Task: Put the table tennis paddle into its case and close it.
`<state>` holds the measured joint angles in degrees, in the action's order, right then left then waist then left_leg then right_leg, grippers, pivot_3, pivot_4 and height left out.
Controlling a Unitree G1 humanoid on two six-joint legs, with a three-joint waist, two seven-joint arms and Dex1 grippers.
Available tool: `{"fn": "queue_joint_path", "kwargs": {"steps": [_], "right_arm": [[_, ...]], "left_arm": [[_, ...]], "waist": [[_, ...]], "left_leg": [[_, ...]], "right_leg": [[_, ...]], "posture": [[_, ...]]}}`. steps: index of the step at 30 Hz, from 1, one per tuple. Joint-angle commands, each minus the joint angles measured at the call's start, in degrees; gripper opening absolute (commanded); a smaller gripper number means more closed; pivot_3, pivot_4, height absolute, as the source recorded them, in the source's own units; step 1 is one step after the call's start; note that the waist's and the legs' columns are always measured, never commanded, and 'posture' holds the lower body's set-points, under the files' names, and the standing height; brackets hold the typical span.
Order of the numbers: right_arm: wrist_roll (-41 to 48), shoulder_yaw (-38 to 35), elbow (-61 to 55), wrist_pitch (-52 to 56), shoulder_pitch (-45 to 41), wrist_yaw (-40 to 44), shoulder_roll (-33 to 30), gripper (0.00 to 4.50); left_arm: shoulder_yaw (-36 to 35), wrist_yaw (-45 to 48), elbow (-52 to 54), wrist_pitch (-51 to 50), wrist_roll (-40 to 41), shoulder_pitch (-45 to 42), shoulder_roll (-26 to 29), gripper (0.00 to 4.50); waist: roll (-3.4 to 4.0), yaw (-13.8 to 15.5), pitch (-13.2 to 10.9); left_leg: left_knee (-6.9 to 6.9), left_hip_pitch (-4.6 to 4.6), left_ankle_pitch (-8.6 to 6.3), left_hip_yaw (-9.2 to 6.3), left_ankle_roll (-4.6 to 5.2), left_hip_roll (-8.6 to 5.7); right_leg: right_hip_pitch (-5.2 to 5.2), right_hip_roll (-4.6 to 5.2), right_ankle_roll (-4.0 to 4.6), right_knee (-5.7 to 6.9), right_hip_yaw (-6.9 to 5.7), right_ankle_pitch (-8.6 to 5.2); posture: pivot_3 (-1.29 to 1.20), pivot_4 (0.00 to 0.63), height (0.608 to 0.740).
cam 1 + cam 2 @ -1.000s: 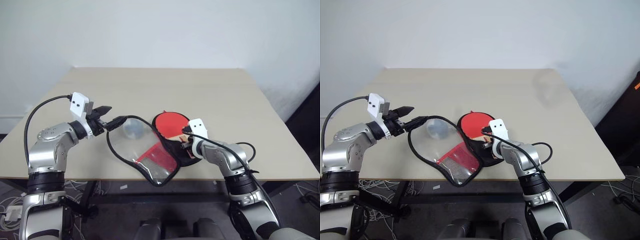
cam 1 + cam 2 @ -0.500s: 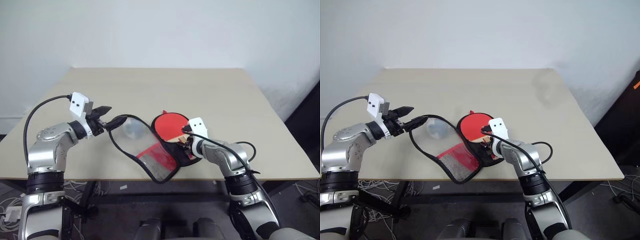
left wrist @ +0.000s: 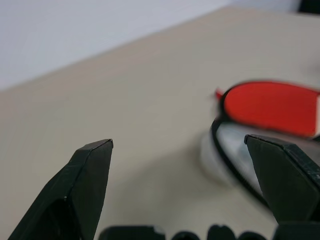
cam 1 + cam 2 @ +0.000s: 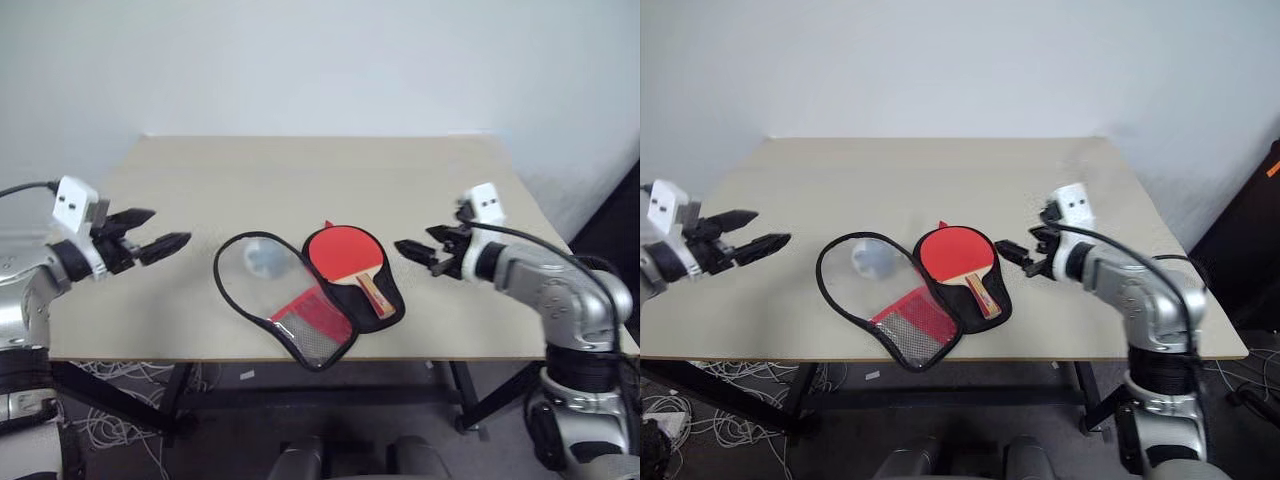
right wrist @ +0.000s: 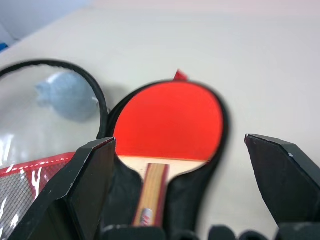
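the table (image 4: 300, 165) carried the case (image 4: 262, 290), which lay open, its clear flap spread flat toward the robot's left. the table tennis paddle (image 4: 343, 252) lay inside the black half, handle pointing to the near edge. the left gripper (image 4: 152, 231) and the right gripper (image 4: 413, 250) were both wide open, holding nothing, well apart from the case. to close it well, 1 gripper should take the flap's black rim and fold it over the paddle, while the other steadies the black half.

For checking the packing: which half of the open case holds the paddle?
The black half, nearer the right gripper, holds the paddle. The clear flap with red mesh lies open beside it.
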<state>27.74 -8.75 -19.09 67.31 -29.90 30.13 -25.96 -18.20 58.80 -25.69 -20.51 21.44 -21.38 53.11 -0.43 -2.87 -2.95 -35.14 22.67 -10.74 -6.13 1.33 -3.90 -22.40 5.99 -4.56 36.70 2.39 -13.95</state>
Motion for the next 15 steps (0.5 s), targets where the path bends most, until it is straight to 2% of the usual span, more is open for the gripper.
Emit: {"fn": "queue_joint_path", "kwargs": {"steps": [1, 6, 10, 15], "right_arm": [[2.50, -2.57, -2.46, -2.96, 0.21, 3.20, -3.48, 4.50], [2.91, -2.37, -0.92, -4.67, -0.82, 3.01, -5.21, 4.50], [3.18, -1.55, -1.32, -4.64, -0.54, 1.70, -4.14, 4.50], [3.78, -1.32, -1.24, -4.32, -0.50, 0.27, -3.61, 4.50]], "left_arm": [[-1.19, -0.50, -2.76, 2.57, -0.58, 2.60, -0.93, 3.57], [2.31, -2.21, 1.39, 2.20, -0.98, 9.61, -8.17, 1.82], [5.20, -5.69, 7.45, 0.00, -0.20, 10.72, -15.22, 0.42], [10.44, -3.39, 24.07, -10.61, 6.80, 11.56, -19.72, 0.42]], "waist": [[-0.04, 0.01, 0.00], [-0.04, 0.20, 0.00], [-0.13, 0.52, 0.02], [-0.16, 1.14, 0.03]], "left_leg": [[0.00, 0.00, 0.00, 0.01, 0.00, 0.03], [0.00, 0.04, -0.02, 0.14, -0.02, 0.47], [-0.02, 0.09, -0.03, 0.14, -0.02, 0.44], [-0.05, 0.15, -0.07, 0.25, 0.05, 0.42]], "right_leg": [[0.00, 0.00, 0.00, -0.01, -0.01, 0.00], [0.00, 0.08, 0.02, -0.07, 0.03, -0.01], [-0.01, 0.13, 0.23, -0.09, 0.03, 0.12], [0.00, 0.15, 0.31, -0.12, 0.07, 0.17]], "posture": [[0.00, 0.000, 0.739], [0.00, 0.000, 0.739], [0.00, 0.000, 0.739], [0.00, 0.000, 0.739]]}}
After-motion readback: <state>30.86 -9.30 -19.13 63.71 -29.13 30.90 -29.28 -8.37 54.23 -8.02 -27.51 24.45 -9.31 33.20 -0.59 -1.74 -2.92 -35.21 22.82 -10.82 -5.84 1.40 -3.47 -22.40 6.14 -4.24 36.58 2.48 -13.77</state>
